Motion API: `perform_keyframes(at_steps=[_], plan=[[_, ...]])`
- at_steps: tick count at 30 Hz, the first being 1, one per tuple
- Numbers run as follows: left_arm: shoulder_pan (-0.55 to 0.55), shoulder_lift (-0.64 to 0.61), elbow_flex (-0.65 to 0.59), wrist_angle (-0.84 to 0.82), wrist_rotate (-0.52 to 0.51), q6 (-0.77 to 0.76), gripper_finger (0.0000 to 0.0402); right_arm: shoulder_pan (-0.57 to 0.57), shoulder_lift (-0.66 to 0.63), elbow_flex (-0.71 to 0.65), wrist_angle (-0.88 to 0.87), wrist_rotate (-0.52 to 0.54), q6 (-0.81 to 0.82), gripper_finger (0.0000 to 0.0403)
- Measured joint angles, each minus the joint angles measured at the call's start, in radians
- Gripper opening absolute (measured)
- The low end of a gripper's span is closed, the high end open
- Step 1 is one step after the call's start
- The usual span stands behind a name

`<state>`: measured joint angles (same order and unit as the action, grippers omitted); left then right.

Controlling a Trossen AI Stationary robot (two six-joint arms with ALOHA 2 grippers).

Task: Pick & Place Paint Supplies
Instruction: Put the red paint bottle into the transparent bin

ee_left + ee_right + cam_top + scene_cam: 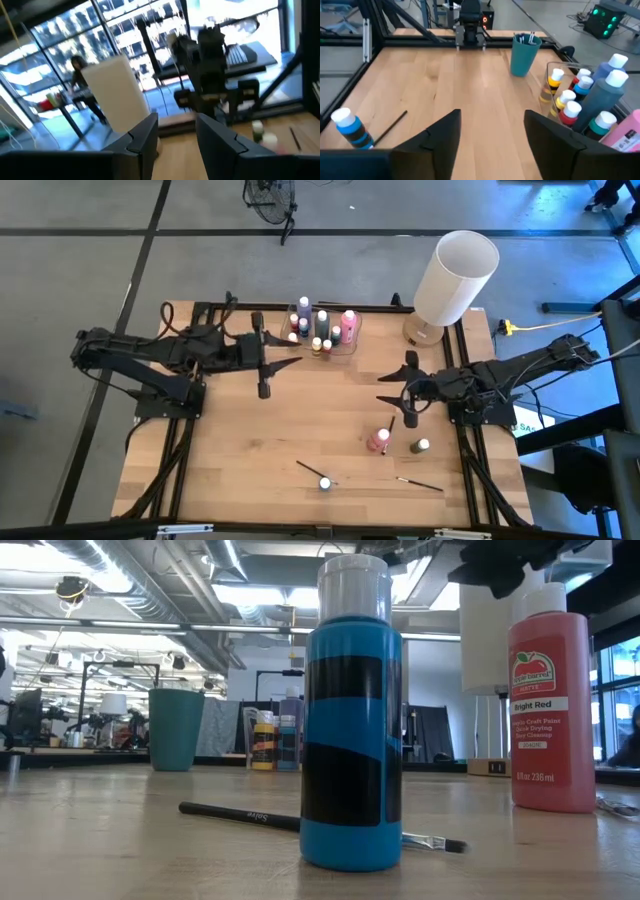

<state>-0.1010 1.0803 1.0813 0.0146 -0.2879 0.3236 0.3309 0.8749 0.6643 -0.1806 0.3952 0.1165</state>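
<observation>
We look down on a wooden desk with loose paint supplies near its front edge: a blue paint bottle standing upright, a dark-handled paintbrush lying just behind it, and to the right a pink-red bottle and a green bottle. A second thin brush lies near them.

We judge the bottles to be rigid plastic, fairly light, smooth-sided and a little slippery (best taken across the body below the cap). The brushes are thin and stiff, low to the desk, and harder to pinch.

At the far middle, a clear container holds a cluster of upright bottles. A teal cup holds brushes.

The right pincer hovers above the pink-red bottle, fingers apart, holding nothing. The left pincer waits beside the container, fingers parted and empty.
</observation>
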Motion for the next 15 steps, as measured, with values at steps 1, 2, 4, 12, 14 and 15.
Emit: perform_keyframes(at_steps=[1, 2, 4, 12, 14, 15], plan=[[0.003, 0.0, 0.0, -0.022, 0.006, -0.009, 0.0127, 0.0, 0.0, 0.0, 0.0, 0.0, -0.001, 0.0252], [0.008, 0.0, 0.0, -0.047, 0.018, -0.02, 0.0127, 0.0, 0.0, 0.0, -0.002, -0.002, -0.007, 0.0256], [0.016, 0.009, 0.0, -0.094, 0.052, -0.035, 0.0127, 0.0, -0.003, 0.0, -0.012, -0.003, -0.022, 0.026], [0.029, 0.103, 0.0, -0.143, 0.105, -0.013, 0.0127, 0.0, -0.007, 0.165, -0.387, -0.055, 0.105, 0.026], [0.035, 0.131, 0.0, -0.14, 0.096, -0.014, 0.0127, 0.004, -0.006, 0.2, -0.453, -0.121, 0.137, 0.026], [0.038, 0.144, 0.0, -0.138, 0.08, -0.024, 0.0127, 0.008, -0.004, 0.211, -0.458, -0.163, 0.145, 0.026]])
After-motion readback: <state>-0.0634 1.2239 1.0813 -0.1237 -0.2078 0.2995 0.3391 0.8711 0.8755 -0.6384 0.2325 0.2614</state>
